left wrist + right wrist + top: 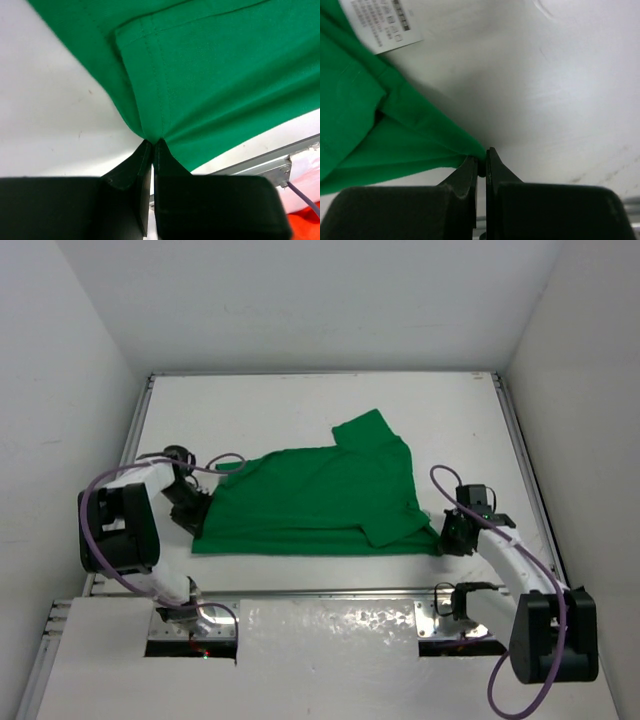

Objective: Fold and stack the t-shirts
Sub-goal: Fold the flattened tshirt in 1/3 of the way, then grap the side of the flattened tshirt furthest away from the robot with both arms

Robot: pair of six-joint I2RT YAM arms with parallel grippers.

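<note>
Ok, top view: green shirt (320, 502) lies flat-ish mid table (300, 405), long axis L-R. One sleeve (368, 430) sticks out toward the far side, the other is folded over the body near the R end. L gripper (198, 525) sits at the shirt's near-left corner, R gripper (447, 537) at its near-right corner, both touching the cloth edge. Can't tell jaw state from up here, too small. Purple cable (100, 530) loops round each arm.

L wrist view: L gripper (152, 143) jaws together, clamped on a shirt (215, 75) corner. Cloth is pinched right at the tips and fans out away from them. Stitched hem (155, 75), double row, runs from the pinch up across the cloth, w/ a folded layer beside it. White table (50, 120) left of the cloth, metal rail (260, 162) at lower right, orange-red patch (305, 225) below that, can't ID.

R wrist view: R gripper (482, 156) jaws closed, clamped on a thin tip of shirt (385, 135), only a small bit of cloth between the tips. Cloth runs off to the left in a couple of overlapping layers. White label (382, 22) w/ small print at top left, too blurred to read. Rest is white table (550, 90) w/ faint scuffs.
</note>
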